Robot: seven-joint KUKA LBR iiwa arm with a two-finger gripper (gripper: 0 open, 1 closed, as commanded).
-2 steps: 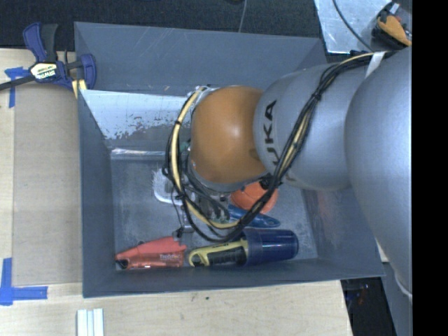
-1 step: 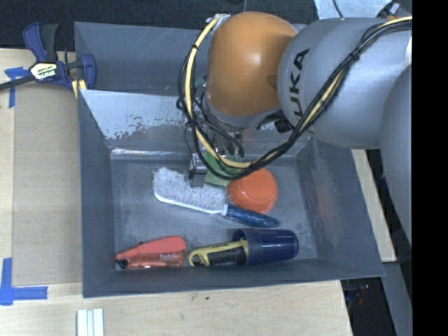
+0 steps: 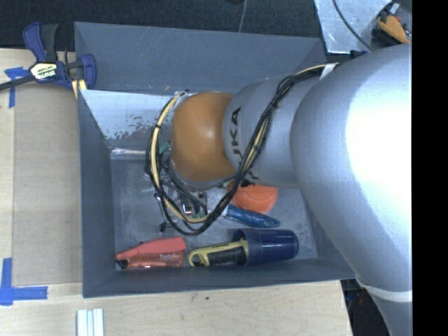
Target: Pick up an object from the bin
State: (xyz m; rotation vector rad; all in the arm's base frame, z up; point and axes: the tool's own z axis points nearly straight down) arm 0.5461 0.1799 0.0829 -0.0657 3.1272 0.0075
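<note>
My gripper (image 3: 185, 203) sits low over the middle of the bin floor, mostly covered by the wrist and its cables. Just right of it lies an orange rounded piece (image 3: 256, 198), partly under the arm. A slim blue pen-like thing (image 3: 253, 220) lies below that orange piece. Along the bin's front wall rest a dark navy cylinder with a yellow-and-black handle (image 3: 246, 249) and, to its left, a red flat tool (image 3: 151, 253).
The arm covers the right half of the bin and whatever lies beneath it. The bin's left floor and back left corner show bare grey metal with some dark scuffs.
</note>
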